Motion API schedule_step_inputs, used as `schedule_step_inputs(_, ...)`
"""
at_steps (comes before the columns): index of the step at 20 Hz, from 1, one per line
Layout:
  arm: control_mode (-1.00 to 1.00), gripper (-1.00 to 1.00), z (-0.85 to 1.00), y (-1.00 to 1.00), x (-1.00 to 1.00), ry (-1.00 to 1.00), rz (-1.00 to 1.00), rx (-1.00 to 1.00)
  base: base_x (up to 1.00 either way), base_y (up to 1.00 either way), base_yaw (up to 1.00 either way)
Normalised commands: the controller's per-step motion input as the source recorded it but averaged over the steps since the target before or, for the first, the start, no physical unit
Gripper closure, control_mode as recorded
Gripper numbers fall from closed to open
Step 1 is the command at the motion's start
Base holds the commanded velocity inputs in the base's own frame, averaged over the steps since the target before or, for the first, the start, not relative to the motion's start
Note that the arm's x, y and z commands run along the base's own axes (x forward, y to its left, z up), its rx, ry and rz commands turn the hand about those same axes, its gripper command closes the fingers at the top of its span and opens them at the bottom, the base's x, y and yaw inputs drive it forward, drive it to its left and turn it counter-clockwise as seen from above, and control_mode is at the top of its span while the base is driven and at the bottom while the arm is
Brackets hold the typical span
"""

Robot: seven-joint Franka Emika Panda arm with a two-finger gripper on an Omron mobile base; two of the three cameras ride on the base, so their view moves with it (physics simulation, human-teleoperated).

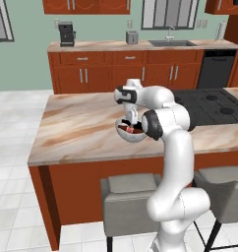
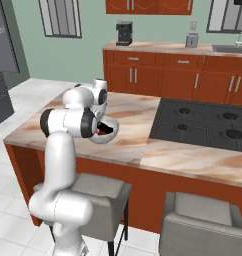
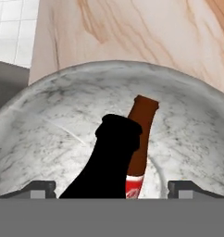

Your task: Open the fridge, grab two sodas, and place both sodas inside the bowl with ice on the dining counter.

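Bowl [image 3: 49,134] matt marbled stone; bottles [image 3: 139,139] glossy (dark); counter [image 1: 76,128] polished marble.

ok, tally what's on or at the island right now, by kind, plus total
Soda bottles: 2, a black one and a brown one, both in the bowl
Bowls: 1
Cooktops: 1
Stools: 2, and
Total: 6

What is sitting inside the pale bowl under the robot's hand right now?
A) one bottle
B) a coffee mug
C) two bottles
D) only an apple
C: the hand view looks down into the bowl and shows two bottles there, a black one in front and a brown one with a red label behind it.
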Motion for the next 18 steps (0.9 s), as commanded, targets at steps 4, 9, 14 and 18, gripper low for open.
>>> schedule_step_inputs(4,-1.00,-1.00,0.29,0.00,-0.29,-0.07,0.00,0.00,0.00,0.00,0.00)
schedule_step_inputs(9,-1.00,-1.00,0.55,0.00,-0.15,-0.07,0.00,0.00,0.00,0.00,0.00)
schedule_step_inputs(14,-1.00,-1.00,0.62,0.00,-0.18,-0.09,0.00,0.00,0.00,0.00,0.00)
schedule_step_inputs(18,-1.00,-1.00,0.64,0.00,-0.36,-0.13,0.00,0.00,0.00,0.00,0.00)
